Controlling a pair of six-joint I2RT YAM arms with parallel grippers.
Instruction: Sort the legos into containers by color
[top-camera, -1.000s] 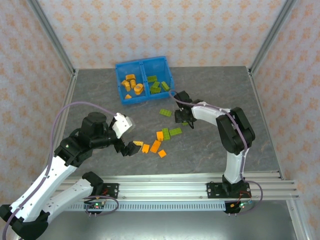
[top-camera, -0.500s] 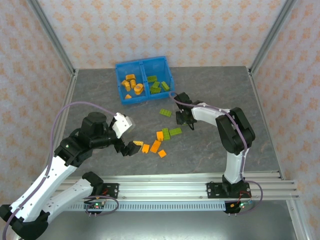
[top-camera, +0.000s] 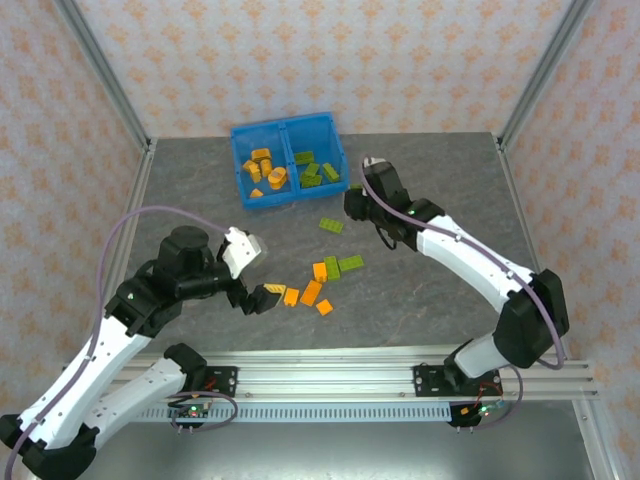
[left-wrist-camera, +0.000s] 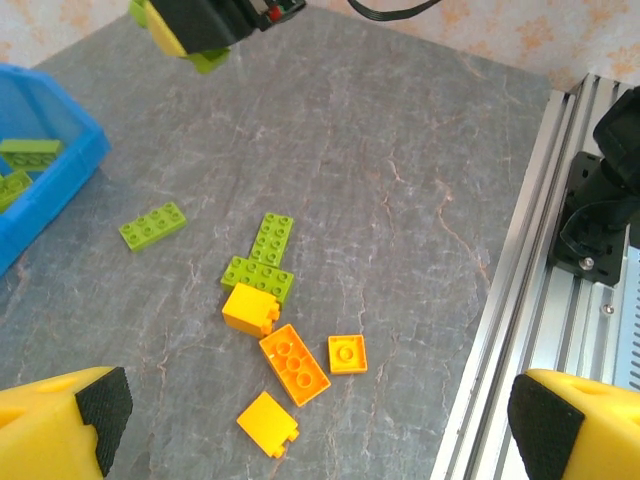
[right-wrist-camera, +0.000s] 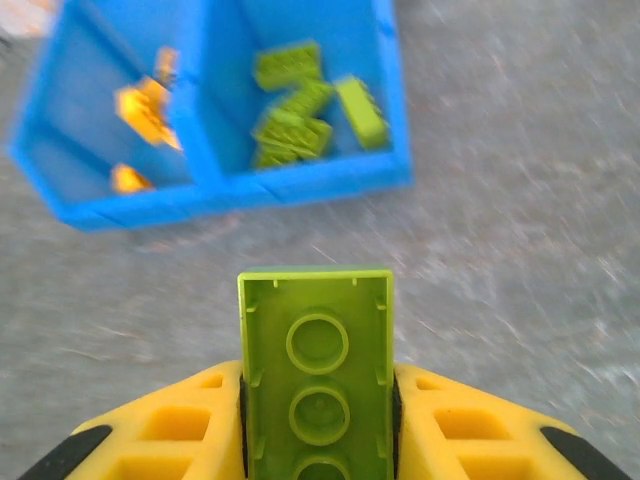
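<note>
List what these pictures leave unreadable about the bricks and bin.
- Right wrist view: the lime green studded plastic brick runs off the bottom edge; length unknown.
- Right wrist view: the bright blue plastic bin is motion-blurred; its orange bricks cannot be counted.
- Left wrist view: the bin is cut by the left edge.
</note>
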